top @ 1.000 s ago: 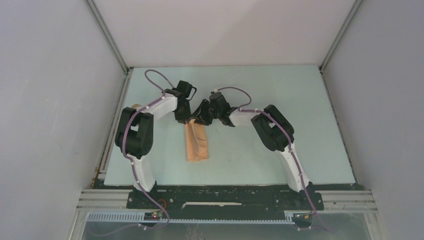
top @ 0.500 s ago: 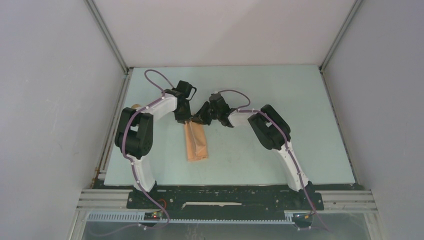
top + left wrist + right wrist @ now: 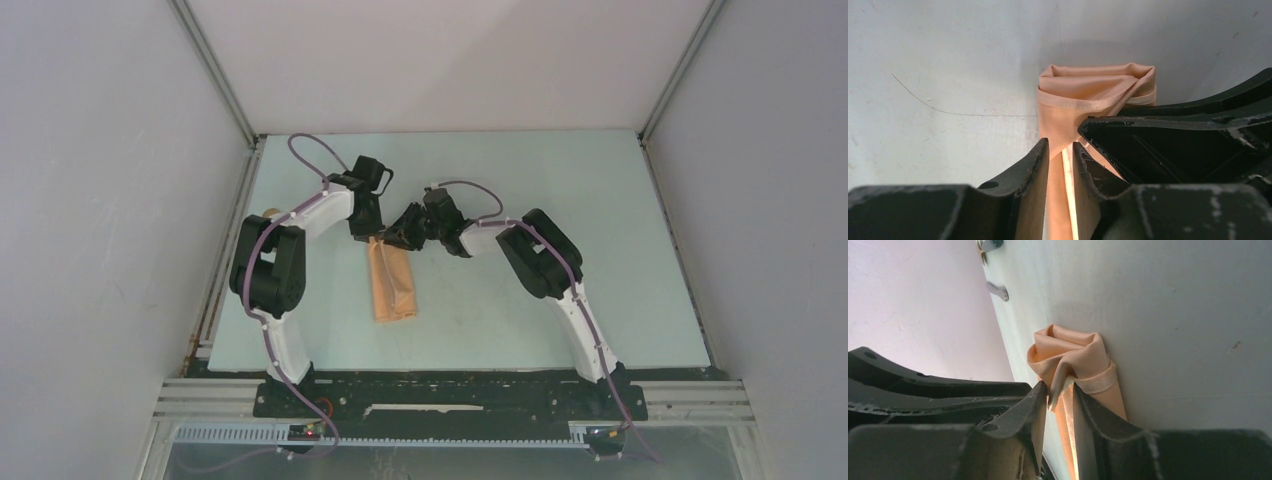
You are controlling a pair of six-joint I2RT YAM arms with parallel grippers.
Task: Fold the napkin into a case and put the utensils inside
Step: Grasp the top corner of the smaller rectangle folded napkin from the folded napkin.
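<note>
The peach napkin (image 3: 392, 285) lies folded into a narrow oblong case in the middle of the table. Its far end stands open as a puckered mouth (image 3: 1095, 82). My left gripper (image 3: 372, 236) is at that far end, its jaws (image 3: 1060, 146) part open at the left hem. My right gripper (image 3: 397, 238) is close beside it, its jaws (image 3: 1058, 385) pinched on a fold at the other side of the napkin's mouth (image 3: 1070, 352). A gold round bit (image 3: 272, 212), seemingly a utensil's bowl, peeks out by the left arm's elbow. The rest of the utensils is hidden.
The two wrists nearly touch over the far end of the case; the right gripper's black body (image 3: 1178, 135) fills the right of the left wrist view. Two small metal pieces (image 3: 997, 290) lie along the table's left edge by the wall. White walls enclose the table (image 3: 560, 180).
The left wrist has shifted slightly towards the far side, the right gripper staying nearly in place. The right jaws have closed in on the cloth. The folded napkin stays put.
</note>
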